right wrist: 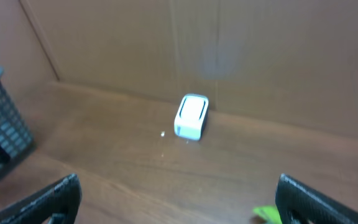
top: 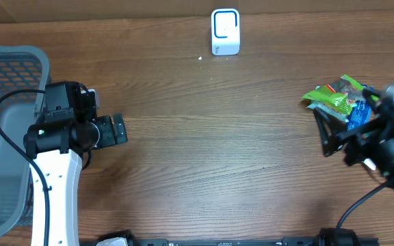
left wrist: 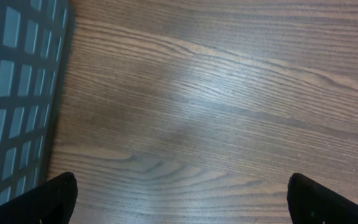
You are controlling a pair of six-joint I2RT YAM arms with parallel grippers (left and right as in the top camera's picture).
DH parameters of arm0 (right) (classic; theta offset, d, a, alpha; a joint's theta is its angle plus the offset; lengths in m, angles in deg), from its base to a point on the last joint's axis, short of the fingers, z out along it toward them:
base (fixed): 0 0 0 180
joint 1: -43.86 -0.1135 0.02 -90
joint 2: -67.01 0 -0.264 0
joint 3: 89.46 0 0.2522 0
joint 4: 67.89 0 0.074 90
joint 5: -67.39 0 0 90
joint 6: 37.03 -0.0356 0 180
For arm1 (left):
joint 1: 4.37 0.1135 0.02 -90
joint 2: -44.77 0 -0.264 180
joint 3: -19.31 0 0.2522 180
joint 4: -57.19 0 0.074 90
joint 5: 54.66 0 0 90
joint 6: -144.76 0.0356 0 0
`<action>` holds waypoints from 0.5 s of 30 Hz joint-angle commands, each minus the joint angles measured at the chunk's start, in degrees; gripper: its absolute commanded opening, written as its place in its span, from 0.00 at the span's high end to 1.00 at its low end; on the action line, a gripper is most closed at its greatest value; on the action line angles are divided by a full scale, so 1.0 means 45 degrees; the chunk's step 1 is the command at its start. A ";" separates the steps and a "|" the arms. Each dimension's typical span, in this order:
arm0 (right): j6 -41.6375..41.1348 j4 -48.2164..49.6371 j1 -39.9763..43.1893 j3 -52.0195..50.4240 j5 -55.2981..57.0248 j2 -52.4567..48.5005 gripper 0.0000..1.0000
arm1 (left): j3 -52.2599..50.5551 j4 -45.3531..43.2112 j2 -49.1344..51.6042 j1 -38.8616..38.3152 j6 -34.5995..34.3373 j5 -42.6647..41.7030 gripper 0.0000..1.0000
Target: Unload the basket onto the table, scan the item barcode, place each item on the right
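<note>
A white barcode scanner [top: 225,32] stands at the back middle of the table, and the right wrist view shows the scanner [right wrist: 192,116] ahead by the wall. A pile of items lies at the right: a green snack packet [top: 335,98] on top of a blue packet [top: 358,116]. My right gripper [top: 323,134] stands open high above the table near the pile with nothing between its fingers; a green corner of the packet [right wrist: 265,214] peeks in beside its right finger. My left gripper [top: 120,129] is open at the left over bare wood, and the left wrist view shows the gripper [left wrist: 182,200] holding nothing.
A grey mesh basket [top: 5,75] fills the far left edge, close behind my left arm; its wall [left wrist: 11,93] shows in the left wrist view. A cardboard wall [right wrist: 229,50] runs along the back of the wooden table [top: 211,150].
</note>
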 commanded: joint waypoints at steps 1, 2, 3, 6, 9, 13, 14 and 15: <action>-0.1457 0.1821 -0.0631 -0.2696 0.1195 0.1438 0.00 | 0.0010 0.0005 -0.0029 -0.0015 0.0238 -0.0102 0.00; -0.1447 0.2676 -0.0792 -0.3594 0.1200 0.1860 0.00 | 0.0010 0.0005 -0.0029 -0.0015 0.0238 -0.0102 0.00; -0.1443 0.3512 -0.0942 -0.4464 0.1243 0.2263 0.00 | 0.0010 0.0005 -0.0029 -0.0015 0.0238 -0.0102 0.01; -0.1438 0.5780 -0.1399 -0.6819 0.1948 0.3337 0.00 | 0.0010 0.0005 -0.0029 -0.0015 0.0238 -0.0102 0.00; -0.1443 0.7616 -0.1656 -0.8845 0.2637 0.4367 0.00 | 0.0010 0.0005 -0.0029 -0.0015 0.0238 -0.0102 0.00; -0.1438 0.9330 -0.1700 -1.1132 0.3264 0.5843 0.00 | 0.0010 0.0005 -0.0029 -0.0015 0.0238 -0.0102 0.00; -0.1438 0.9588 -0.1700 -1.1540 0.3453 0.6130 0.00 | 0.0010 0.0005 -0.0029 -0.0015 0.0238 -0.0102 0.00; -0.1438 0.9850 -0.1700 -1.2031 0.3687 0.6509 0.00 | 0.0010 0.0010 -0.0029 -0.0015 0.0238 -0.0102 0.00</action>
